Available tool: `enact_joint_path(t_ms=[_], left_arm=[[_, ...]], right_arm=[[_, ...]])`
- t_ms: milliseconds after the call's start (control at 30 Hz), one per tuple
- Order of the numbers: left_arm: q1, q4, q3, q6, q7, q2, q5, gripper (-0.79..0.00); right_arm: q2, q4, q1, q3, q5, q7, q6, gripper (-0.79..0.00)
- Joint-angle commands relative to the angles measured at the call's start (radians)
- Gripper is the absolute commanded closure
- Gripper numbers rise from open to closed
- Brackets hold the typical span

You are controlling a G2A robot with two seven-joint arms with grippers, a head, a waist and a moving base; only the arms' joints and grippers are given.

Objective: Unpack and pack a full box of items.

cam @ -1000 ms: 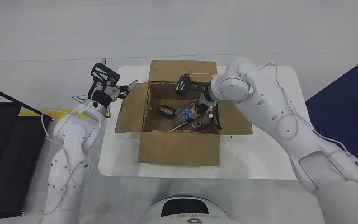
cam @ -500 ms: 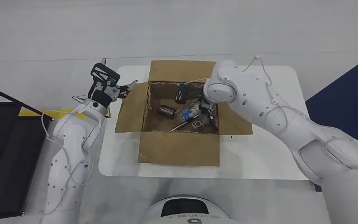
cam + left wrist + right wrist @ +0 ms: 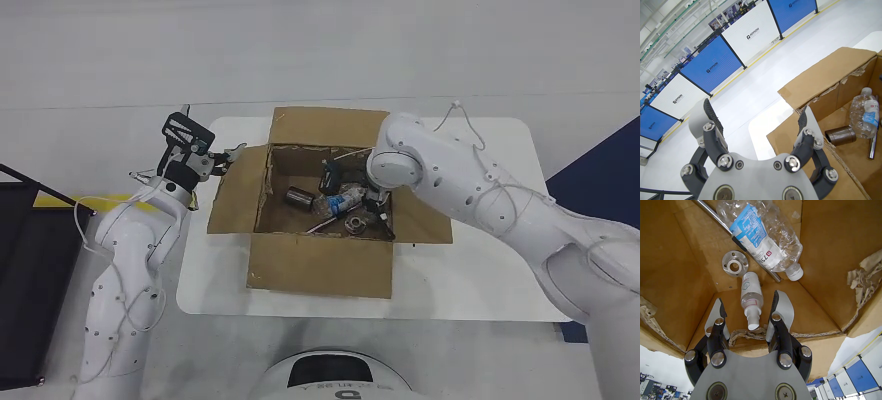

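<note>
Unpacking looks barely begun and the repacking is all ahead: the left gripper point(image 3: 755, 107) hangs just outside the box's point(image 3: 320, 268) left flap, fingers spread and holding nothing. Inside the box, from its left wall across, there is one dark metal cylinder point(image 3: 840, 135), one clear water bottle point(image 3: 764, 237) lying over one steel rod point(image 3: 715, 219), one flange point(image 3: 741, 259) and one small spray bottle point(image 3: 750, 289). The right gripper point(image 3: 748, 296) sits low inside the box toward its right side, fingers parted above the spray bottle and gripping nothing.

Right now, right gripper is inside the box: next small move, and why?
Probably ease the right gripper forward and close on the small spray bottle: its open fingers flank it on the floor of the cardboard box, nothing lying over it.
</note>
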Motion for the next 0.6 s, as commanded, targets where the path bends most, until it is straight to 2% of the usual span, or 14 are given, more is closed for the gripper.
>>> enact_joint_path(t_ms=[0, 100, 200, 267, 333, 467, 567], left_arm=[[0.000, 0.000, 0.000, 0.000, 0.000, 0.000, 0.000, -0.785], [0.000, 0.000, 0.000, 0.000, 0.000, 0.000, 0.000, -0.785], [0.000, 0.000, 0.000, 0.000, 0.000, 0.000, 0.000, -0.785], [0.000, 0.000, 0.000, 0.000, 0.000, 0.000, 0.000, -0.785], [0.000, 0.000, 0.000, 0.000, 0.000, 0.000, 0.000, -0.785], [0.000, 0.000, 0.000, 0.000, 0.000, 0.000, 0.000, -0.785], [0.000, 0.000, 0.000, 0.000, 0.000, 0.000, 0.000, -0.785]], right_arm=[[0.000, 0.007, 0.007, -0.013, 0.012, -0.006, -0.006, -0.382], [-0.002, 0.018, 0.017, -0.032, 0.018, -0.006, -0.006, -0.363], [-0.005, 0.023, 0.027, -0.047, 0.020, -0.007, -0.007, -0.299], [-0.007, 0.025, 0.031, -0.051, 0.016, -0.002, -0.002, -0.188], [-0.010, 0.025, 0.035, -0.050, 0.010, 0.001, 0.001, 0.000], [-0.008, 0.000, 0.042, -0.024, 0.000, -0.025, 0.004, 0.000], [0.014, -0.044, 0.041, 0.026, 0.022, -0.084, -0.033, 0.000]])
